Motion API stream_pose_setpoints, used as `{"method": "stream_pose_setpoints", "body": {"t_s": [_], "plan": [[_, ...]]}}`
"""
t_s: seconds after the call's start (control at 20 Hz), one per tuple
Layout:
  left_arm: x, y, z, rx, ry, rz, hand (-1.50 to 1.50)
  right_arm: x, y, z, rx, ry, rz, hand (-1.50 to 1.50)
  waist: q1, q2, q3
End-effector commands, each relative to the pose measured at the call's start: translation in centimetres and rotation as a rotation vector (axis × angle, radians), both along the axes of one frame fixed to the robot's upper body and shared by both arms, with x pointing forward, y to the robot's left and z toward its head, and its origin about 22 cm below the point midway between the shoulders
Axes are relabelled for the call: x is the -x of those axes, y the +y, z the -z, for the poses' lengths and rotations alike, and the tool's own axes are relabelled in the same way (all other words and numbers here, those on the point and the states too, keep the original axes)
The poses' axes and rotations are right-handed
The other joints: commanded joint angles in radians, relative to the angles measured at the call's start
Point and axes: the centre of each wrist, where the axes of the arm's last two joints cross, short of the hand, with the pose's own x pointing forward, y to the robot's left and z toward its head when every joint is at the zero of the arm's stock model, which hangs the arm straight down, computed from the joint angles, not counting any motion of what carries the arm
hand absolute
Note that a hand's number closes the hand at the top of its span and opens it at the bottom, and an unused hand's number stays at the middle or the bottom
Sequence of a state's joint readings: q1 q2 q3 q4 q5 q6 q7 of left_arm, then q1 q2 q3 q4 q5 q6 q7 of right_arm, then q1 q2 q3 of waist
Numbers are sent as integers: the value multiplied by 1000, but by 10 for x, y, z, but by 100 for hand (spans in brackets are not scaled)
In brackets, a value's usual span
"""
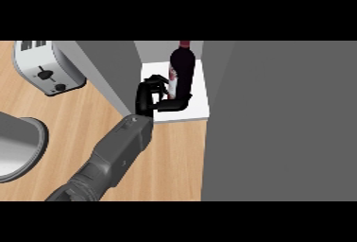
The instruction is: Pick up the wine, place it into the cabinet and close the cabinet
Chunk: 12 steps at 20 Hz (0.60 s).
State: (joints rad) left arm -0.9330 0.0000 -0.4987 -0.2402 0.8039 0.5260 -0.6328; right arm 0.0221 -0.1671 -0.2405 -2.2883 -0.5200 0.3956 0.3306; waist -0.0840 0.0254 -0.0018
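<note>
The dark wine bottle [181,61] with a red cap and a pale label stands upright on the white floor of the open cabinet [199,111]. My left hand [148,97] reaches into the cabinet from the lower left. Its fingers curl against the bottle's left side and the thumb wraps round the bottle's near side, hiding the base. The right hand does not show.
A silver toaster [45,66] stands on the wooden counter at the upper left. A grey round vessel [17,146] sits at the left edge. A grey cabinet panel [105,71] rises left of the opening, and a large grey cabinet surface [279,123] fills the right half.
</note>
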Motion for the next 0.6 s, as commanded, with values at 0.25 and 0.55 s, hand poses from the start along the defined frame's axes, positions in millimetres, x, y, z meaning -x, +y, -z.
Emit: {"method": "stream_pose_setpoints", "body": {"t_s": [0.25, 0.55], "plan": [[0, 8, 6, -43, -32, -17, 150, -5, -2, 2, 1, -6, -15, -150, -10, 5, 0], [-10, 3, -9, -32, -60, 3, 150, -5, -2, 8, -27, 2, 3, -150, -22, 12, 0]]}}
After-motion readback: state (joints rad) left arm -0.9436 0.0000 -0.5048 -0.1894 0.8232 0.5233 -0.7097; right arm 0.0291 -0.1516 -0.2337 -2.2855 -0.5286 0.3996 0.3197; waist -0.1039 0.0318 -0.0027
